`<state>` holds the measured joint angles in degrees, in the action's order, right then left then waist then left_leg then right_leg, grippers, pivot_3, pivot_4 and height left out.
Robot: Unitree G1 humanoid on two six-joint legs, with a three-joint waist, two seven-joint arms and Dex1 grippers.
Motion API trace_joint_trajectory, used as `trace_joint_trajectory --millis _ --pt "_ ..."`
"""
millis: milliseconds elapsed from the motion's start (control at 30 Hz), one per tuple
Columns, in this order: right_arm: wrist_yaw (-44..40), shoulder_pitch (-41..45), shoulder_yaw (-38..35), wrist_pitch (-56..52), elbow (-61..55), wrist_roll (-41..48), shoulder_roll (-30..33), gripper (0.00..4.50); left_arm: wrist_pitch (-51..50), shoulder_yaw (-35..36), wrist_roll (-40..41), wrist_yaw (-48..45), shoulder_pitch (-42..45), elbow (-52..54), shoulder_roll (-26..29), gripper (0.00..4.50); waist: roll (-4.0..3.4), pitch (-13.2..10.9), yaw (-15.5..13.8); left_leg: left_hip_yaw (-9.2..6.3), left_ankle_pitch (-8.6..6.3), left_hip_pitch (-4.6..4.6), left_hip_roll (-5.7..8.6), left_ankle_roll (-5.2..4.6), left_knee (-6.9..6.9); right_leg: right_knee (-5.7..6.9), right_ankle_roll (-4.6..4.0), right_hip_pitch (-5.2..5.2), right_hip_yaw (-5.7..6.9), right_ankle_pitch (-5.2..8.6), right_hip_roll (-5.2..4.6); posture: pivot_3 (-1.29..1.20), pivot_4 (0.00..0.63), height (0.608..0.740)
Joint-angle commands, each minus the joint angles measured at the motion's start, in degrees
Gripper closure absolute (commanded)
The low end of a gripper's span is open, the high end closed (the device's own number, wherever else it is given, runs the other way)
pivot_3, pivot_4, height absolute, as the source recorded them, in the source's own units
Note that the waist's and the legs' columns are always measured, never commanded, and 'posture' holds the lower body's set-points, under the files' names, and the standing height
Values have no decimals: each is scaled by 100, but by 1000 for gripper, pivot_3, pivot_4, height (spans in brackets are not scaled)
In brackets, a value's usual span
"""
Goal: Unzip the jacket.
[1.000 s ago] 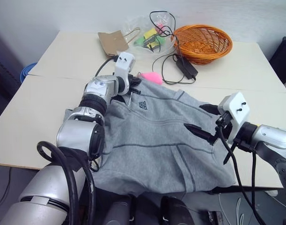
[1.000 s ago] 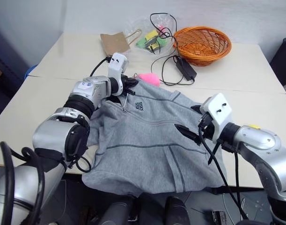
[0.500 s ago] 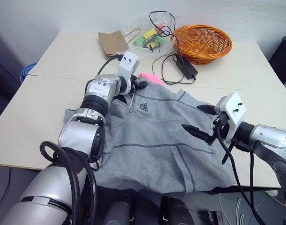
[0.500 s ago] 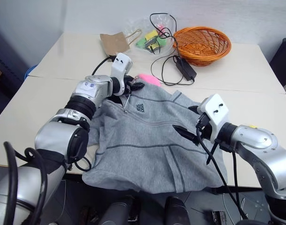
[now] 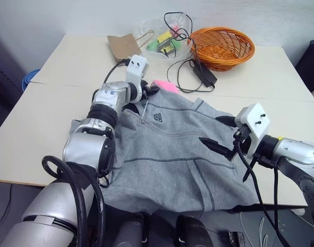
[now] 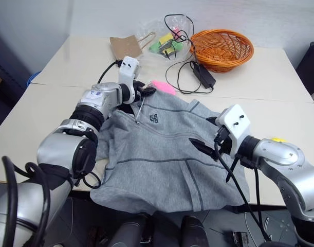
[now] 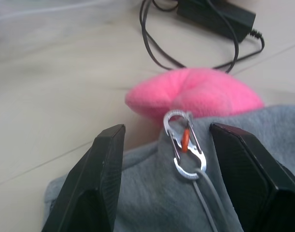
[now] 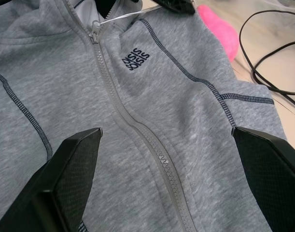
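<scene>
Left wrist view: left gripper (image 7: 164, 145) open astride carabiner pull (image 7: 184, 145); grip there. Jacket (image 5: 172, 149) soft, limp. Right gripper (image 5: 222, 135) open above its chest.

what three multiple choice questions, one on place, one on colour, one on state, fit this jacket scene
1. Where is the basket?
A. far side of the table
B. on the jacket
C. on the floor

2. What colour is the soft thing by the collar?
A. blue
B. pink
C. green

3. How is the jacket zip?
A. fully undone
B. zipped up
C. torn off

Answers: 1 A, it sits beyond the jacket near the wall. 2 B, pink shows past the clip. 3 B, the zip runs closed up to the collar.
</scene>
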<state>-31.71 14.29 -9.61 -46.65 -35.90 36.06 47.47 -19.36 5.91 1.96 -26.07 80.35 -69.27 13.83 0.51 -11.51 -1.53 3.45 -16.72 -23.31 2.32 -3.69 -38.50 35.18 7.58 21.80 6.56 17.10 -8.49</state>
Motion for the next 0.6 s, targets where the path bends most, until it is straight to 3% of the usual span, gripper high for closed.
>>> trace_joint_trajectory --millis 33,600 --pt "59 -32 -232 34 -208 49 -45 0 0 129 133 -62 204 264 186 1535 0 0 1 0 0 0 0 0 1 1 0 0 -1 0 0 0 150 740" --pt "58 23 -193 49 -150 4 -77 0 -126 -15 14 -67 132 213 -150 1535 0 0 -2 1 0 0 2 0 -1 2 0 -1 0 0 0 0 150 740"
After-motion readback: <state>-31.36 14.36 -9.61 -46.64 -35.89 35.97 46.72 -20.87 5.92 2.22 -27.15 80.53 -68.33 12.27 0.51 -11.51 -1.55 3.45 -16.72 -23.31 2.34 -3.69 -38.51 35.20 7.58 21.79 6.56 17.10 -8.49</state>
